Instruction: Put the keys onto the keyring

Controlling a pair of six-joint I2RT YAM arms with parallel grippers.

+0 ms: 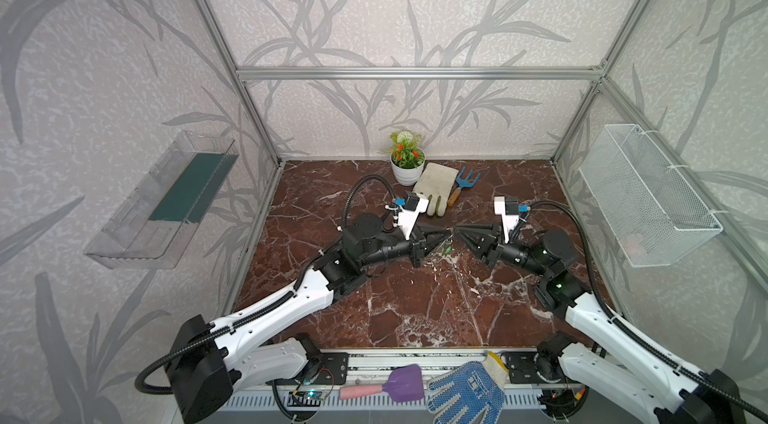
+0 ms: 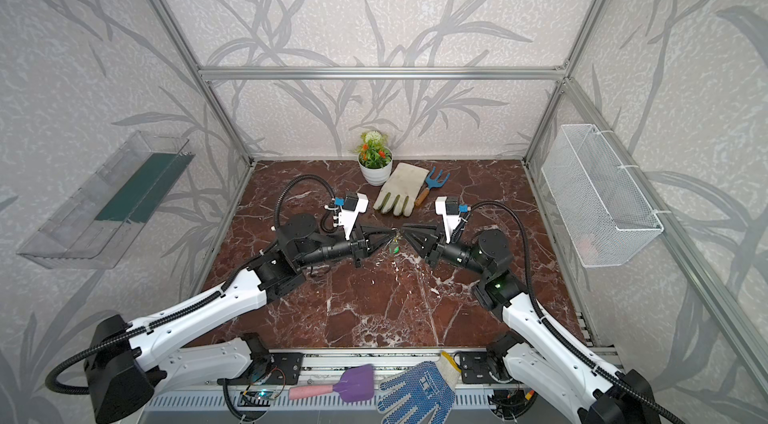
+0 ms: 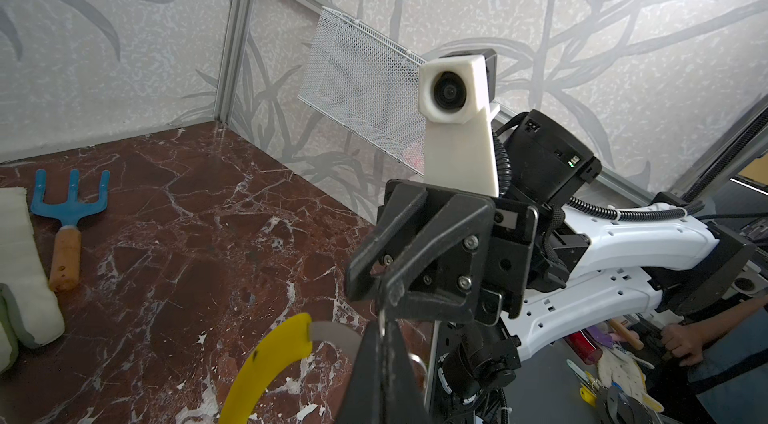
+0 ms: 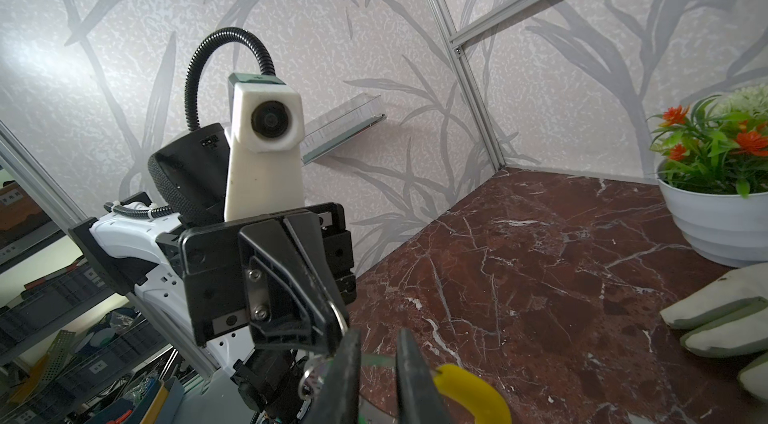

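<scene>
Both grippers meet tip to tip above the middle of the marble table (image 1: 415, 310). My left gripper (image 3: 384, 330) is shut on the keyring's grey hoop (image 3: 332, 332), next to its yellow sleeve (image 3: 270, 368); a small silver ring (image 3: 415, 359) hangs beside the jaws. My right gripper (image 4: 378, 372) faces it, its fingers (image 4: 347, 376) a little apart and closed on the keys, a green tag (image 4: 376, 359) that spans the gap. In both top views the green tag (image 1: 446, 249) hangs just under the tips. In the right wrist view the yellow sleeve (image 4: 469, 393) curves off behind the fingers.
At the back stand a white flower pot (image 1: 407, 170), a white glove (image 1: 434, 187) and a blue hand fork (image 1: 463, 185). A wire basket (image 1: 648, 197) hangs on the right wall, a clear shelf (image 1: 166, 202) on the left. A purple trowel (image 1: 399, 384) and blue glove (image 1: 465, 393) lie on the front rail.
</scene>
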